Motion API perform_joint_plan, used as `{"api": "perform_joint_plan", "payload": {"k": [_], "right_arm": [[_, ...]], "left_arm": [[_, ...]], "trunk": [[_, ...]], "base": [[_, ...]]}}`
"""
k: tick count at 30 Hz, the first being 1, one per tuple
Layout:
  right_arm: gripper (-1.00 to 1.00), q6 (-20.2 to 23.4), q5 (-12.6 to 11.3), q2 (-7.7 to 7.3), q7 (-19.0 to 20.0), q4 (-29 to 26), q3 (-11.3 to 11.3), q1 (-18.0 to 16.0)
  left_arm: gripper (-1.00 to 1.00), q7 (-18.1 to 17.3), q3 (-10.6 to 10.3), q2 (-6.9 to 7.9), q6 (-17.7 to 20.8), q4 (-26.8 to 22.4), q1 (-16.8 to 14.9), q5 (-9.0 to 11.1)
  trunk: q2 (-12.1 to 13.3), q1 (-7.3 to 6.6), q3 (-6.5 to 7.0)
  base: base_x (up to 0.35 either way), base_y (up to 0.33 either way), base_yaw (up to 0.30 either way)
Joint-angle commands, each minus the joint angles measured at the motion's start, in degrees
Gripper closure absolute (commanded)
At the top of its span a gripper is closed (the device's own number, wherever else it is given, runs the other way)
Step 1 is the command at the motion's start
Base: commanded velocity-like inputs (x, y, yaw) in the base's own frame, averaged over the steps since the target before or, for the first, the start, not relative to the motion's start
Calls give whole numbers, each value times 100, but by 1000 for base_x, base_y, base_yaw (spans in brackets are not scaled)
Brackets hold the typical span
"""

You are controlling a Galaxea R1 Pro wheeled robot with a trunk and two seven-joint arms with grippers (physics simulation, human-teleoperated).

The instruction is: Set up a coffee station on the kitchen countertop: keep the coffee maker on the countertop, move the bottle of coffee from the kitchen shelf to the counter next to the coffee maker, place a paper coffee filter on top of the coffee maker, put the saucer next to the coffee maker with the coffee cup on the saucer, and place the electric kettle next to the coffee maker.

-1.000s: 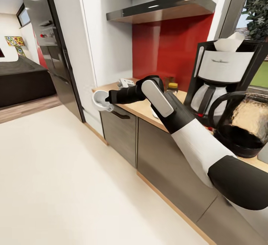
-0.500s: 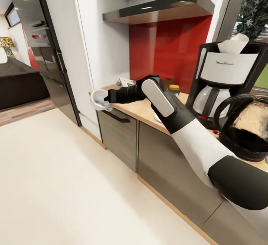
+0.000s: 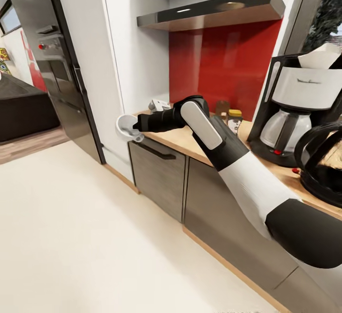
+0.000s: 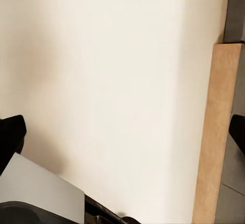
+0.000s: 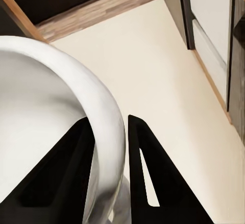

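Countertop [image 3: 183, 138] under a black shelf [image 3: 213, 12] holds the coffee maker [image 3: 304, 108] with filter [image 3: 322, 58] on top, kettle [image 3: 323, 163] beside, jar [image 3: 234, 120] behind the arm, while the right gripper [image 3: 136, 130] pinches the cup [image 3: 126, 126] rim, fingers [image 5: 148, 162] straddling the wall for carrying, out past the counter end over floor.

One coffee cup [image 3: 126, 127], one electric kettle [image 3: 324, 168]

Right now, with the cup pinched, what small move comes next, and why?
Probably swing the right end effector back over the kitchen countertop. It grips the coffee cup by its rim, out past the counter's end above the floor, far from the coffee maker.
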Motion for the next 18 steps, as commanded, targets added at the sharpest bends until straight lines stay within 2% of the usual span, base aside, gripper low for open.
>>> {"api": "perform_joint_plan", "payload": {"k": [1,8,12,18], "right_arm": [[100,6,-62,2,-62,-1,5,-6],[100,6,-61,2,-62,-3,5,-6],[100,6,-61,2,-62,-3,5,-6],[100,6,-62,2,-62,-4,5,-6]], "left_arm": [[-100,-20,-23,2,40,0,-1,48],[-100,-19,-23,2,37,0,-1,48],[-100,-19,-23,2,38,0,-1,48],[-100,-19,-23,2,40,0,-1,48]], "trunk": [[-3,0,-3],[-3,0,15],[-3,0,19],[-3,0,20]], "base": [[12,49,-247],[4,17,-235],[1,88,-81],[0,252,-18]]}}
